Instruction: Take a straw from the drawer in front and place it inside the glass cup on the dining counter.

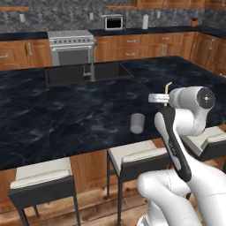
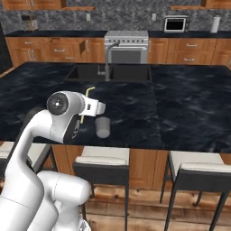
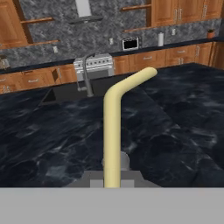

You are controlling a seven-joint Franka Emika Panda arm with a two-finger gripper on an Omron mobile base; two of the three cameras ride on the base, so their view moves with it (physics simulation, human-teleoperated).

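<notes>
The jaws (image 1: pixel 164 98) are closed on the straw (image 1: pixel 167 88); the glass cup (image 1: pixel 137 123) stands below them on the worktop (image 1: pixel 66 110).

one straw (image 3: pixel 112 131), one glass cup (image 1: pixel 137 123), one faucet (image 2: pixel 108 61), three stools (image 1: pixel 132 154).

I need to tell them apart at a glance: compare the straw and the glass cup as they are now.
The straw is a thin pale yellow stick with a bent top; the glass cup is a squat greyish translucent cylinder. The straw is held upright in the shut gripper above the dining counter; the glass cup stands on the counter itself, untouched. Both stand upright, close together near the counter's front edge.
</notes>
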